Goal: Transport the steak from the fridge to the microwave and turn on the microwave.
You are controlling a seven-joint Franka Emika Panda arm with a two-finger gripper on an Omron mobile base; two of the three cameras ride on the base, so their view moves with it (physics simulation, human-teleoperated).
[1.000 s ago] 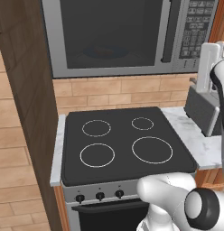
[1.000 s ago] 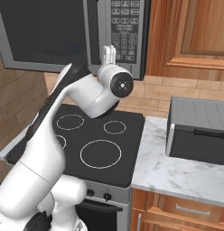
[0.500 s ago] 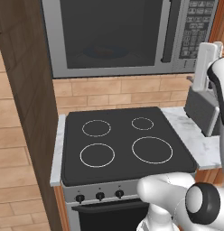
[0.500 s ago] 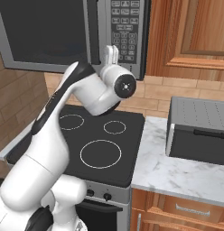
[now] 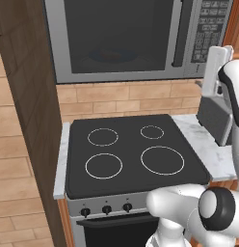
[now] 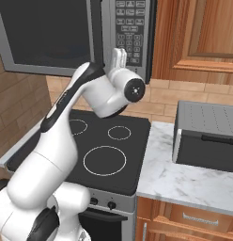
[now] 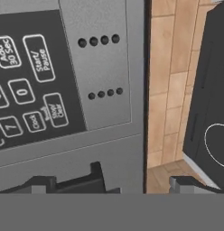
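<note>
Home kitchen: microwave point(image 5: 136, 41) mounted over a black four-ring stove point(image 5: 133, 152), brick backsplash point(image 5: 126, 99), marble counter point(image 6: 184, 181), wooden cabinets point(image 6: 198, 37), grey bread box point(image 6: 207, 136).

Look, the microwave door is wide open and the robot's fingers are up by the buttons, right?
Not quite. The microwave door is shut: the left base view shows its dark glass flat across the front, handle in place. The rest holds: the hand view has the fingers, spread apart, right below the keypad.
</note>
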